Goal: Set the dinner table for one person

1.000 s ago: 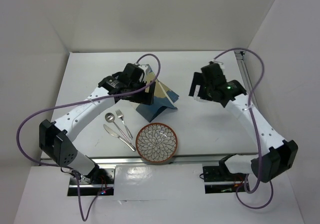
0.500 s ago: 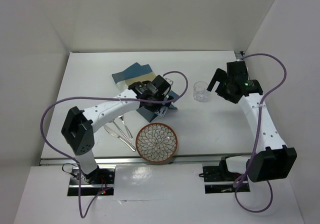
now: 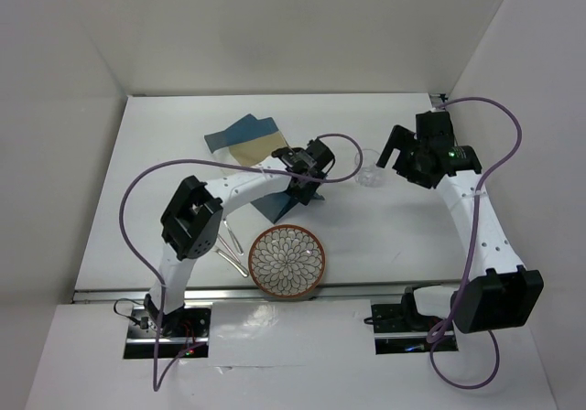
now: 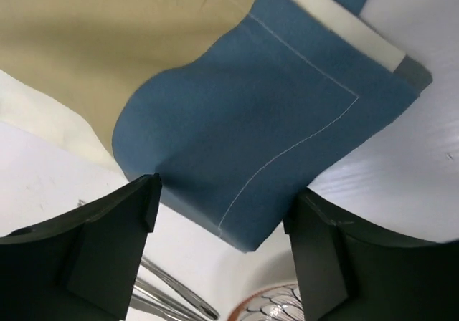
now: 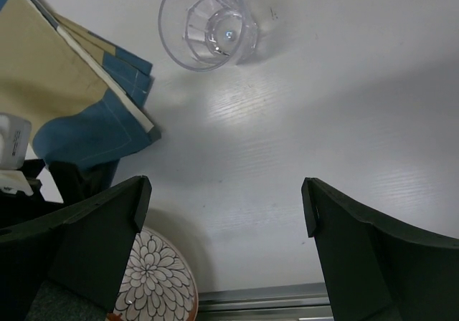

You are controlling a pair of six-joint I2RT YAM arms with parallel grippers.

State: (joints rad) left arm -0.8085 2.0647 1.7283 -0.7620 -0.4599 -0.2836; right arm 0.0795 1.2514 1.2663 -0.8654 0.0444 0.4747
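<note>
The white dinner table [image 3: 385,236] carries a blue-and-tan placemat [image 3: 243,135], crumpled, with a raised blue corner [image 3: 273,205] toward the plate. My left gripper [image 3: 304,186] hovers over that corner. In the left wrist view the blue corner [image 4: 251,156] reaches between the open jaws of the left gripper [image 4: 224,213], with no finger pressing on it. A patterned plate [image 3: 287,261] sits near the front rail. A clear glass [image 3: 371,170] stands upright just left of my open, empty right gripper [image 3: 392,154]; in the right wrist view the glass [image 5: 208,24] is ahead of the right gripper [image 5: 222,221].
Metal cutlery [image 3: 233,245] lies left of the plate, partly under the left arm, and shows as cutlery [image 4: 172,299] in the left wrist view. A metal rail [image 3: 366,291] runs along the front edge. White walls close in the back and sides.
The left arm swung right and down to the placemat's near blue corner; the cloth's far end now lies flat at the back left. The right arm drew back right, uncovering the glass.
</note>
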